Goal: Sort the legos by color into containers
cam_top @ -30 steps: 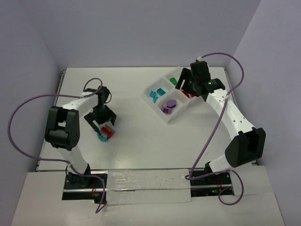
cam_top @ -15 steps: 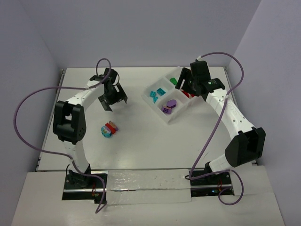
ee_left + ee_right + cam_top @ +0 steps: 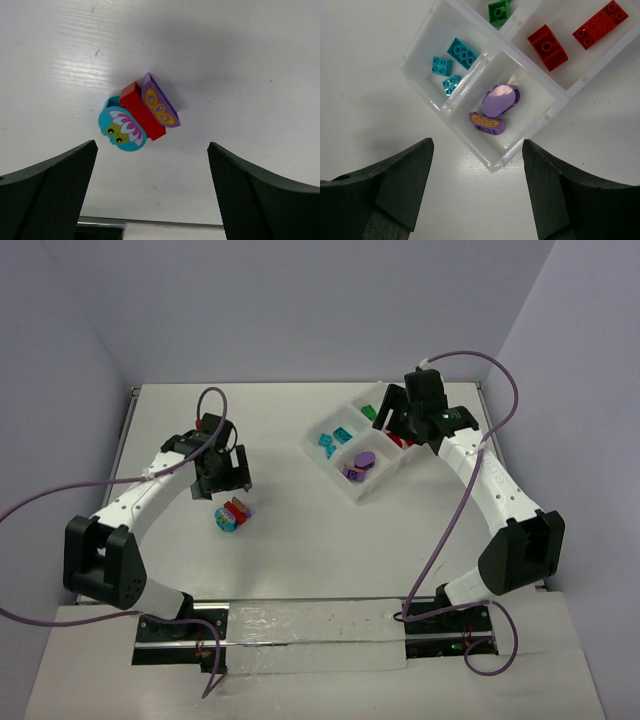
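A clump of legos [image 3: 231,515] lies on the table: a teal round piece [image 3: 121,131], a red brick [image 3: 142,112] and a purple piece [image 3: 159,102] stuck together. My left gripper [image 3: 222,488] is open and empty, above the table just beyond the clump; in its wrist view [image 3: 151,150] the clump lies ahead of the fingertips. My right gripper [image 3: 392,425] is open and empty over the clear tray [image 3: 358,495]. The tray [image 3: 492,167] holds teal bricks [image 3: 462,52], purple pieces [image 3: 500,98], red bricks [image 3: 547,47] and a green brick [image 3: 498,11], each colour in its own compartment.
The tray sits at the far right of the white table. Grey walls close in the left, back and right sides. A metal rail [image 3: 300,635] with both arm bases runs along the near edge.
My left gripper left the clump on the table, swung away toward the back, then came back close over it. The clump has shifted slightly toward the back right; the right arm has not moved.
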Available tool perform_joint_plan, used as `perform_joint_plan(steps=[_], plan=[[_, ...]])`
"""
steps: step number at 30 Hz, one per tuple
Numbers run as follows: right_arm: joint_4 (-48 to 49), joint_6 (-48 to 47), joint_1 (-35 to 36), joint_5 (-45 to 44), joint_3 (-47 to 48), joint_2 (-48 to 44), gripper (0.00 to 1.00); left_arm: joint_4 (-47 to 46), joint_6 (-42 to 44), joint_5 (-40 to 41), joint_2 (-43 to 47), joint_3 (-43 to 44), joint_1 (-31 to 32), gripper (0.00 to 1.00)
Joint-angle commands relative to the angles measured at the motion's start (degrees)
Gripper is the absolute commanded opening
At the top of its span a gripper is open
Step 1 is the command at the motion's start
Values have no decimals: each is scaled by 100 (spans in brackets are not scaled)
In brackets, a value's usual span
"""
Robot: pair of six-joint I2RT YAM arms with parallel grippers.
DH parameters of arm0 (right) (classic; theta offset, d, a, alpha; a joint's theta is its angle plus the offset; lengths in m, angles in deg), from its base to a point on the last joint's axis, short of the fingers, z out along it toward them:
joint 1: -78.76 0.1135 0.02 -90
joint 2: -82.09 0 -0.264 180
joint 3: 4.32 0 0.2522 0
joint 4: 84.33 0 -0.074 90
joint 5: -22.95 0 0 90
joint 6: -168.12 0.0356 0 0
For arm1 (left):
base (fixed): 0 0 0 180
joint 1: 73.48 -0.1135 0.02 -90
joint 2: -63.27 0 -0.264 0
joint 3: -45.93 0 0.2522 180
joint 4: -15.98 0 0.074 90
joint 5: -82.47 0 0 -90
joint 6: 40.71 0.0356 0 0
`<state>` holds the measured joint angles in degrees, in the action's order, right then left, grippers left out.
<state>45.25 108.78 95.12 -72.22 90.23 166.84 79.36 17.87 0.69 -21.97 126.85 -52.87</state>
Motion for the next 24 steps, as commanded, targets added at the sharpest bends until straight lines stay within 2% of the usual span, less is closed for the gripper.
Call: perform_joint_plan(steps=[1, 9, 15, 21, 24], plan=[[-88, 100, 43, -3, 236, -176, 79, -250, 413, 45, 475, -216, 13, 99], [-365, -105, 215, 307, 298, -217, 79, -683, 334, -516, 482, -380, 22, 99], [-22, -301, 435, 889, -286, -645, 80, -923, 217, -657, 818, -547, 22, 99], [19, -640, 722, 978, -442, -697, 81, -1149, -13, -85, 946, -666, 22, 99], [144, -607, 884, 1037, -569, -855, 81, -1079, -637, 152, 633, -655, 13, 99]])
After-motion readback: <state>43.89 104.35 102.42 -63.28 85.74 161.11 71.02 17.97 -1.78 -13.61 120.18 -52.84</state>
